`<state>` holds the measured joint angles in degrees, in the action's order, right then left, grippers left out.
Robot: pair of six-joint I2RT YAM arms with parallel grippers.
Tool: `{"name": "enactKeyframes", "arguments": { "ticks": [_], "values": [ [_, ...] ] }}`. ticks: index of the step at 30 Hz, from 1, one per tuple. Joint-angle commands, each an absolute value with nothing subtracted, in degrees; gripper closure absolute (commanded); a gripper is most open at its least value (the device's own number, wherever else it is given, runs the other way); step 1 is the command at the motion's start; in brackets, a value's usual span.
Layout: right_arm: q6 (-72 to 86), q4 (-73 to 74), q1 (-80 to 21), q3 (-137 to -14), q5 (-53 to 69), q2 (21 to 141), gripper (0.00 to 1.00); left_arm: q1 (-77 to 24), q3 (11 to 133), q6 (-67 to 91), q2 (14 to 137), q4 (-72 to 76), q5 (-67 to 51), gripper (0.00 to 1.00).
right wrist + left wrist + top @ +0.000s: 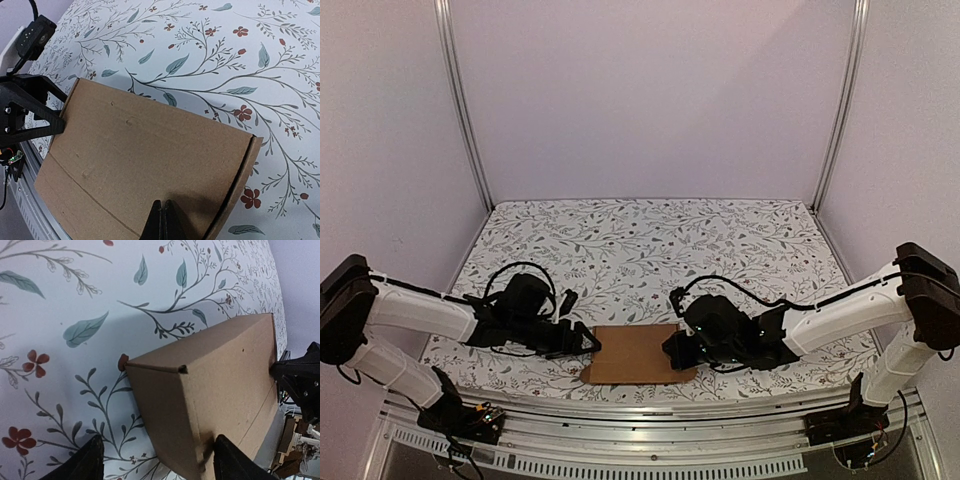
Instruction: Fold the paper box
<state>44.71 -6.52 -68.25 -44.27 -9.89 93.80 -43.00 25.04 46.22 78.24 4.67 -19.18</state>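
Plain brown paper box [632, 352] at the table [620, 240] near edge.
My left gripper [588, 345] is spread at its left end; my right gripper [162, 216] is pressed together on top.

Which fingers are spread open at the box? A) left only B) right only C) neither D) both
A: the left fingers stand apart with the end of the paper box between them, while the right fingers are closed together over the box's top.
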Motion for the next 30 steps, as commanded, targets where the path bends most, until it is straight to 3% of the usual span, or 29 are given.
{"name": "enactKeyframes", "arguments": {
  "ticks": [1,12,17,22,30],
  "values": [
    [44.25,-0.69,-68.58,-43.3,-9.21,93.48,0.99,-42.28,26.68,46.76,81.73,7.44,-21.93,0.33],
    [43.09,2.04,-68.64,-44.62,-10.44,89.29,0.95,-42.28,26.93,46.8,82.79,7.32,-21.72,0.71],
    [42.48,5.11,-68.61,-45.08,-12.55,84.33,0.87,-42.28,27.0,46.67,82.98,7.12,-21.62,0.8],
    [42.01,9.54,-68.58,-44.25,-17.69,79.38,0.69,-42.28,27.15,46.5,83.23,7.29,-21.7,0.87],
    [48.47,9.34,-68.56,-41.95,-18.26,80.51,0.54,-42.28,27.48,46.71,83.19,6.78,-21.59,0.93]
  ]
}}
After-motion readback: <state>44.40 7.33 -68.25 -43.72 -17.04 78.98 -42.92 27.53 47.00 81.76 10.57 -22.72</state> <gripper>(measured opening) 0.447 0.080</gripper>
